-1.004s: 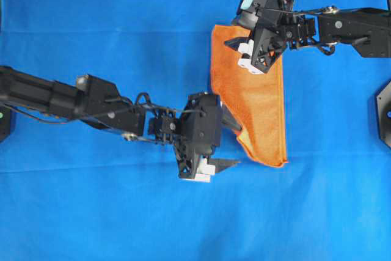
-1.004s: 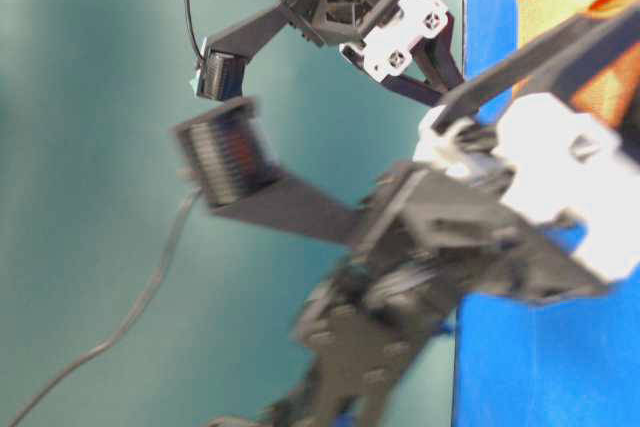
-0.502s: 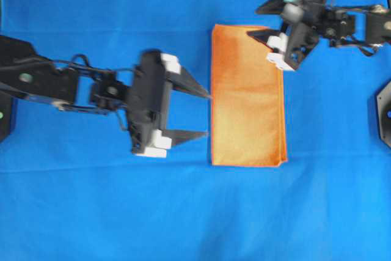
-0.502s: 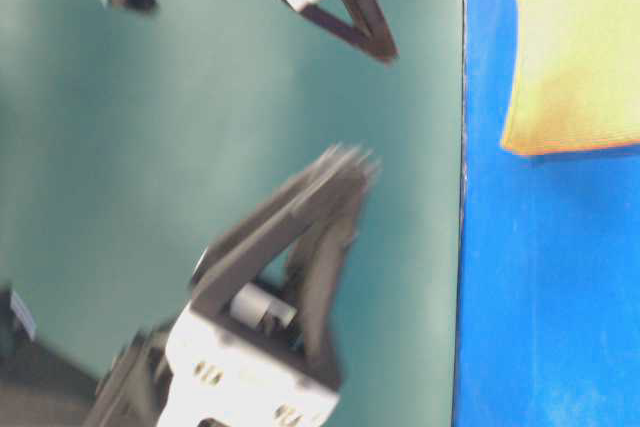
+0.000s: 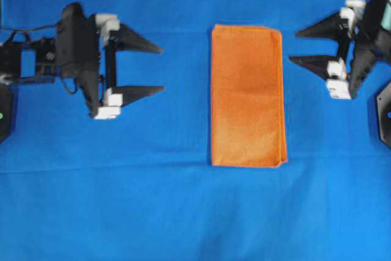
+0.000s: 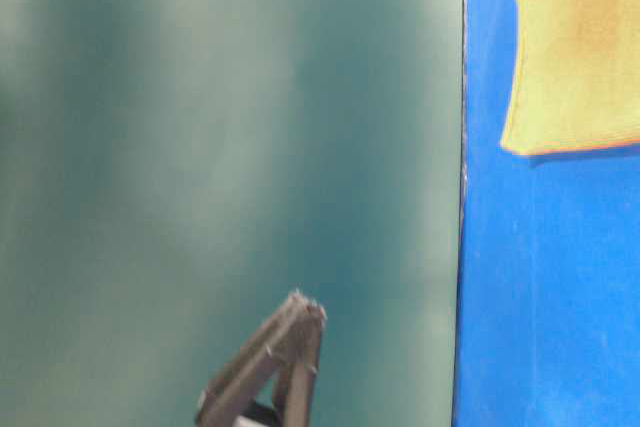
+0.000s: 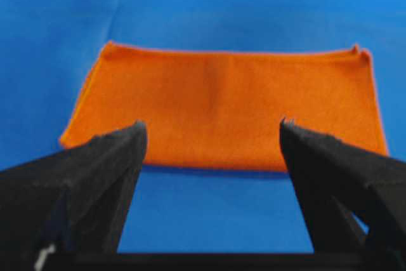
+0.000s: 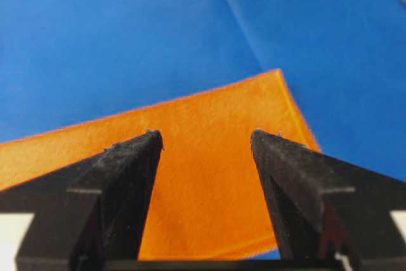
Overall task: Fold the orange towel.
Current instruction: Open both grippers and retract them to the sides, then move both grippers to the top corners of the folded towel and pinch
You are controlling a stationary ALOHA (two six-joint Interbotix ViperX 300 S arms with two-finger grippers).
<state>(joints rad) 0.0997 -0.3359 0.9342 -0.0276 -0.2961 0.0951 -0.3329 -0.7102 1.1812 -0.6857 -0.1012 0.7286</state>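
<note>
Towel first: the orange towel (image 5: 247,95) lies flat in the middle of the tabletop as a tall narrow rectangle, its edges lined up and doubled along one long side, so I judge 1 fold is already made. My left pincer (image 5: 156,68) hangs well apart from it on one side, spread wide and holding nothing. My right pincer (image 5: 295,46) hangs apart on the other side near the towel's far corner, also parted and empty. Both wrist views look down between bare tips at the cloth, with no contact.

If a 2nd fold is wanted, I judge the next move calls for pinching the 2 corners of 1 short end, lifting both layers together, and carrying them over to the opposite short end. The doubled edge may slip apart if I catch only the top layer.

The tabletop is covered by a blue sheet (image 5: 183,212), smooth apart from faint creases. In the table-level view a blurred teal-green backdrop (image 6: 220,147) fills the room side, and I can make out only a dark gripper tip at the bottom there.
</note>
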